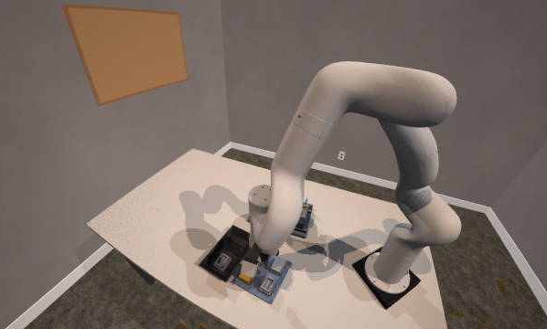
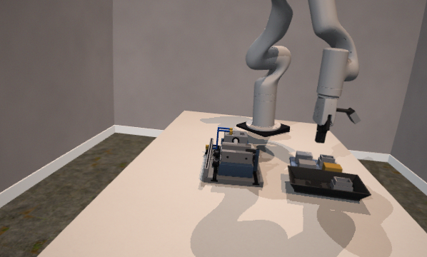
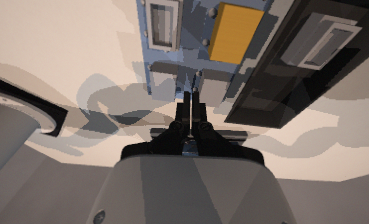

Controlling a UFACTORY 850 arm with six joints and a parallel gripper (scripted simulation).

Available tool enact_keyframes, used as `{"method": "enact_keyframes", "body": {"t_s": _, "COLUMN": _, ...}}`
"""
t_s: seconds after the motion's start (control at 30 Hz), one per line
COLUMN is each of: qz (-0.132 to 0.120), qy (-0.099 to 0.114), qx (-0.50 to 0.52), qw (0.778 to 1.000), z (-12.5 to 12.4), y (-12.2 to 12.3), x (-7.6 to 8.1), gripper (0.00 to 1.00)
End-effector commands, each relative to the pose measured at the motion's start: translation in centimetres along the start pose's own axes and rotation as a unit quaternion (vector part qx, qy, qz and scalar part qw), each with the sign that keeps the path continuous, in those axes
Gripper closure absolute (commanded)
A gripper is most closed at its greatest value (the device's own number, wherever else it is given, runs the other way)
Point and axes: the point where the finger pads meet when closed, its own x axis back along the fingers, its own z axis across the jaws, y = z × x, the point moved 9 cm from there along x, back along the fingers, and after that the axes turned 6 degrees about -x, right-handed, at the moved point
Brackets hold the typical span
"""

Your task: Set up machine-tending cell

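Observation:
My gripper [image 3: 191, 101] is shut and empty. It hangs in the air above the near end of the blue infeed plate [image 3: 200, 45], and it also shows in the exterior view [image 2: 320, 135]. On the plate lie an orange brass blank [image 3: 235, 32], a grey finished part with a pocket [image 3: 162, 24], and two plain aluminium blanks [image 3: 162, 82] [image 3: 214, 89] in shadow just ahead of the fingertips. The black outfeed tray lies beside the plate and holds one finished part [image 3: 325, 42], pocket up. The vise [image 2: 233, 163] stands apart to the left; its opening is too small to read.
The arm's base [image 2: 263, 126] stands on a black pad behind the vise. Blue hoses [image 2: 222, 130] rise at the vise's far end. The tray's walls [image 2: 328, 183] rise next to the plate. An orange board [image 1: 127, 50] hangs on the wall.

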Motion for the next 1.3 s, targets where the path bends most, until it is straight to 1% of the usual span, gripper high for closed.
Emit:
{"method": "enact_keyframes", "body": {"t_s": 0.0, "qz": 0.000, "qy": 0.001, "qx": 0.000, "qw": 1.000, "z": 0.06, "y": -0.03, "x": 0.07, "gripper": 1.00}}
{"method": "enact_keyframes", "body": {"t_s": 0.93, "qz": 0.000, "qy": 0.001, "qx": 0.000, "qw": 1.000, "z": 0.06, "y": -0.03, "x": 0.09, "gripper": 1.00}}
{"method": "enact_keyframes", "body": {"t_s": 1.27, "qz": 0.000, "qy": 0.001, "qx": 0.000, "qw": 1.000, "z": 0.06, "y": -0.03, "x": 0.92, "gripper": 1.00}}
